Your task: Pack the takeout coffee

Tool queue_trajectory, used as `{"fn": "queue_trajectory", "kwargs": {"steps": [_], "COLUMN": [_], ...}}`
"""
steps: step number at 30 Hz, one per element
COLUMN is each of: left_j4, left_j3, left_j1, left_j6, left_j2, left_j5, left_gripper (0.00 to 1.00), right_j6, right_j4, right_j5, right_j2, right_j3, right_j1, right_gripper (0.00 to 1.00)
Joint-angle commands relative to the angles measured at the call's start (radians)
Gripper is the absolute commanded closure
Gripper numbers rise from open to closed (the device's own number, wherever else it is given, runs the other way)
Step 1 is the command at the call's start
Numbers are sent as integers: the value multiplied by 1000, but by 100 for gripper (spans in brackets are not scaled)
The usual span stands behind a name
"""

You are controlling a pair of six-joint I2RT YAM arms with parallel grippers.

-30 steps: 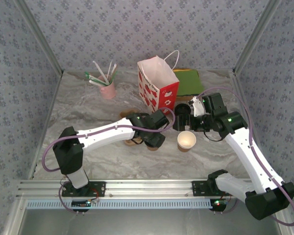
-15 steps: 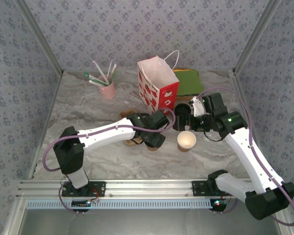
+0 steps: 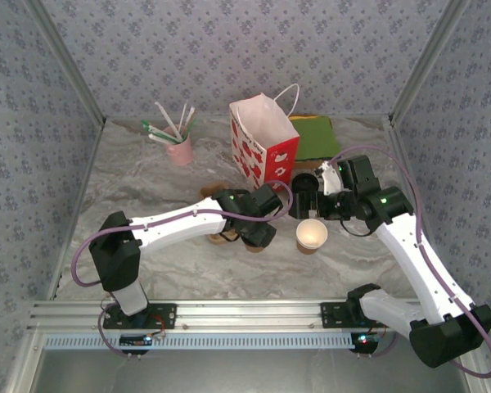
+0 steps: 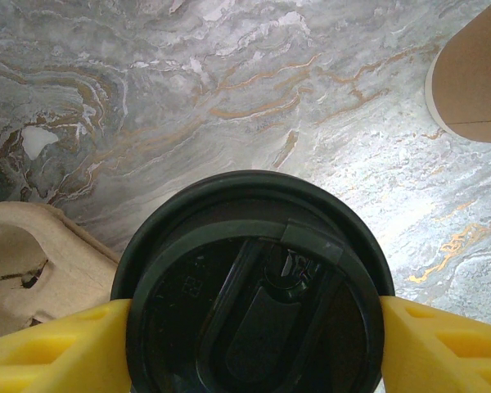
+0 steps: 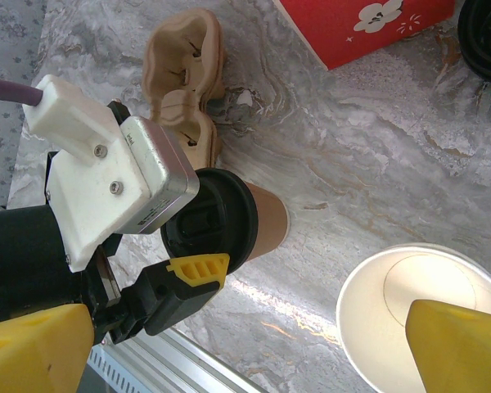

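The takeout coffee (image 4: 254,295) is a brown paper cup (image 5: 266,221) with a round black lid. It is upright beside a cardboard cup carrier (image 5: 184,74). My left gripper (image 4: 254,348) is shut on it, one yellow finger (image 4: 57,348) pressed to each side of the lid. From above, the left gripper (image 3: 258,232) covers the cup at mid-table. My right gripper (image 5: 254,348) stands open with nothing between its fingers. It hovers (image 3: 315,203) just behind a lidless brown cup (image 3: 311,235).
A red and white paper bag (image 3: 266,151) stands open behind the grippers. A loose black lid (image 3: 304,182) lies to its right, near a green sheet (image 3: 315,135). A pink cup of straws (image 3: 180,150) is at the back left. The lidless cup (image 5: 425,311) sits under my right gripper.
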State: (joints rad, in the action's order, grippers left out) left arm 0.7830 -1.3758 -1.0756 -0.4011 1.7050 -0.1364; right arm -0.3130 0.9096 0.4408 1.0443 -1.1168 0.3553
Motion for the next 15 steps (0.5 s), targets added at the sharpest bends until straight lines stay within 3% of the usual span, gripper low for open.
{"fn": "queue_trajectory", "kwargs": {"steps": [1, 15], "left_j4": [7, 2], "left_j3": [20, 34], "left_j1": [-6, -6], "left_j6": [-3, -15], "left_j2": [7, -1], "left_j5": [-3, 3], "left_gripper": [28, 26], "right_j6": [5, 3], "right_j4": [-4, -8], "right_j5": [4, 4], "right_j2": [-1, 0], "right_j3": [7, 11], "right_j1": [-4, -4], "right_gripper": [0, 0]}}
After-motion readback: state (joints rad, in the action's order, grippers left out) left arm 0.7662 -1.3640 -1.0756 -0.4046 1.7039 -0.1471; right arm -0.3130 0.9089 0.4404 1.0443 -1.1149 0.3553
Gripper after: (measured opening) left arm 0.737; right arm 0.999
